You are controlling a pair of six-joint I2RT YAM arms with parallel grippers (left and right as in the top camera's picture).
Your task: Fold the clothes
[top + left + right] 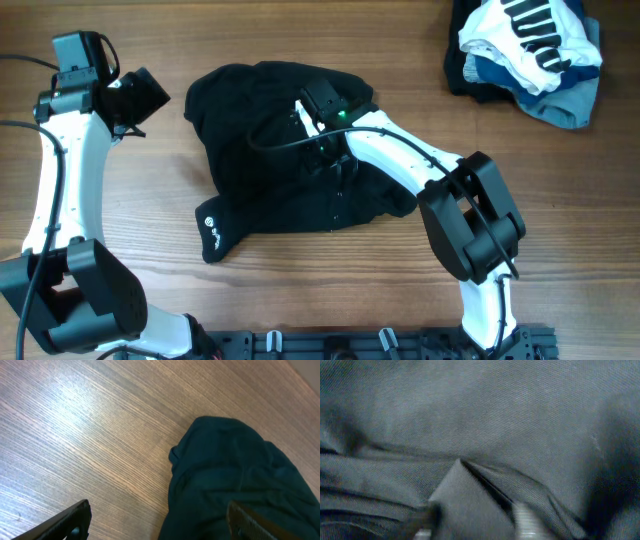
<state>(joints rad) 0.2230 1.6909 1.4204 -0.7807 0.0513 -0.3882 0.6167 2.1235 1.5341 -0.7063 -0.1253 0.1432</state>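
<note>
The black garment (pixel 255 125) lies crumpled in the middle of the wooden table, with a small white logo (pixel 210 226) on its front left corner. My right gripper (pixel 328 158) is pressed down into the garment's middle. In the right wrist view a raised fold of the black fabric (pixel 495 420) sits between the fingers (pixel 472 520), which are still closing on it. My left gripper (pixel 140 95) is open and empty, hovering above bare table just left of the garment. In the left wrist view its fingers (pixel 160 527) straddle the garment's edge (pixel 235 475).
A pile of other clothes sits at the far right corner: a white garment with black stripes (pixel 530 35) on top of a light blue one (pixel 560 100). A black rail (pixel 380 345) runs along the front edge.
</note>
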